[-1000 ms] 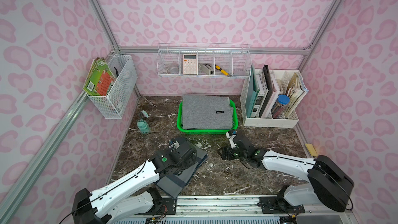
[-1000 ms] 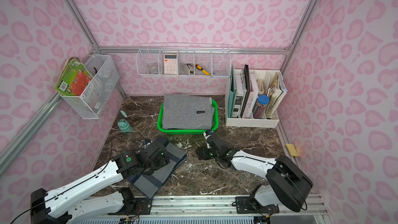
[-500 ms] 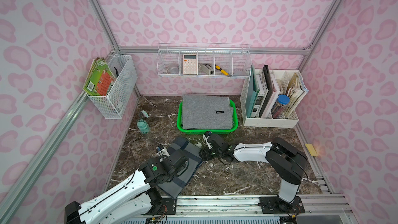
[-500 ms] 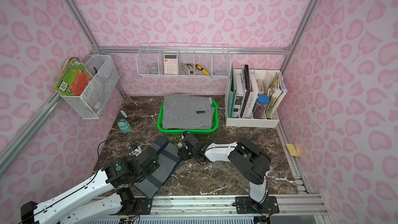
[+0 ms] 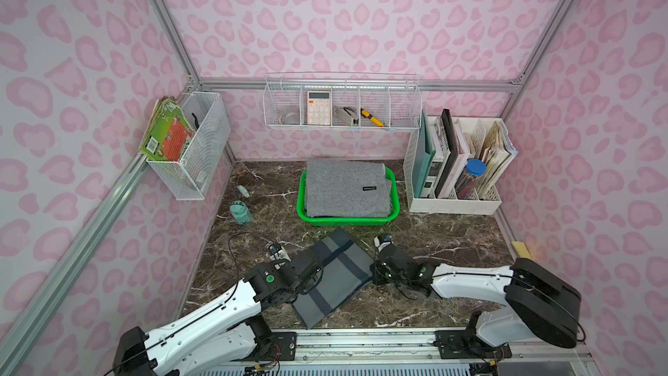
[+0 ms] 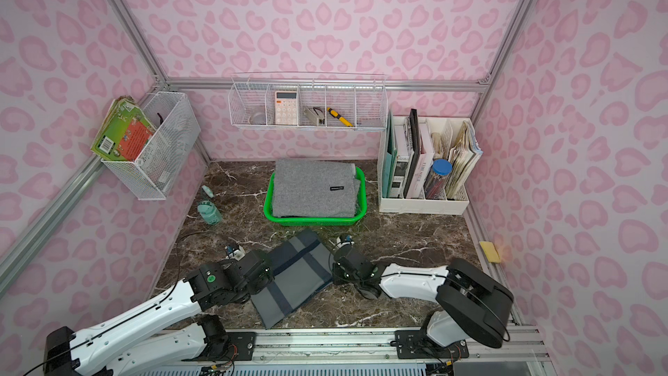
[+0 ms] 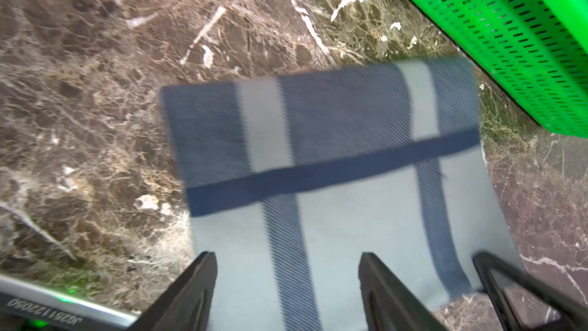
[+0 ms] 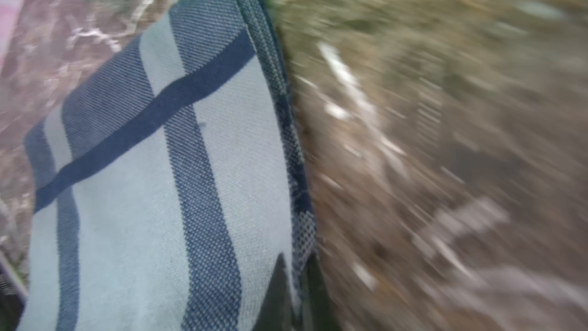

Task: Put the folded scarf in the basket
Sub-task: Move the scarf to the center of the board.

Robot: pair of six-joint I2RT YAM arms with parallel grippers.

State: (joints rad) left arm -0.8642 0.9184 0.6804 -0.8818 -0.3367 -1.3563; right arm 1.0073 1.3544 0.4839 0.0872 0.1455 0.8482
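Marble desk [image 5: 452, 247] carries green basket [image 5: 347, 221], filled w/ grey folded cloth [image 5: 347, 189]. Blue-checked folded scarf [image 5: 336, 276] lies on desk just in front of basket, not in it. One edge is clenched by right end effector [image 8: 296, 281]; left end effector [image 7: 286, 269] is released, over opposite edge.
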